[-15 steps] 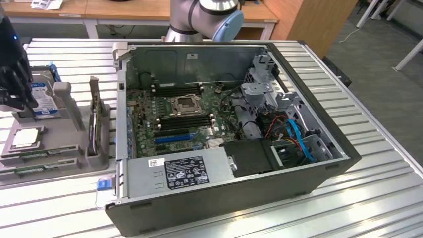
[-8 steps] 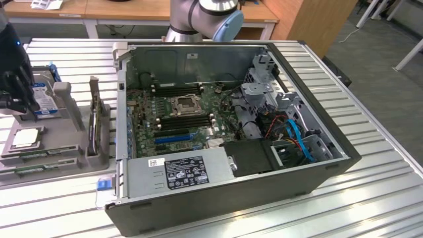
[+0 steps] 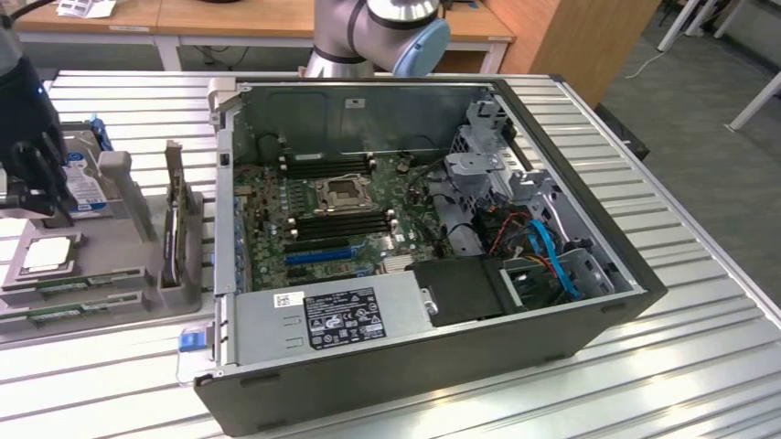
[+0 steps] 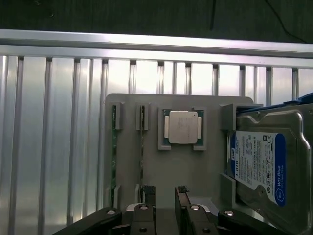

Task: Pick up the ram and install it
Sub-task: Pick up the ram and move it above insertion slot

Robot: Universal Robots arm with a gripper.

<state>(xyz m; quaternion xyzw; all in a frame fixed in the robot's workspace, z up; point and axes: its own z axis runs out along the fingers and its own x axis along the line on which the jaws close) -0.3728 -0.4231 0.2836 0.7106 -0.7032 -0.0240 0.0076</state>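
The hand (image 4: 165, 192) hangs open and empty over the gray tray (image 4: 205, 171) on the bench, at the exterior view's lower left. The ram (image 4: 142, 142) stands on edge there. Its long axis points toward the hand, and its near end is beside one finger.

end effector (image 4: 165, 192): jaws partly open | grasp: empty | facing: downward

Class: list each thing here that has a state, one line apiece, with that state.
tool: open, empty, over the holder.
ram: two sticks seated in holder slots, not picked up.
processor chip: lying in its holder recess.
hard drive: resting in the holder.
computer case: side open, motherboard exposed.
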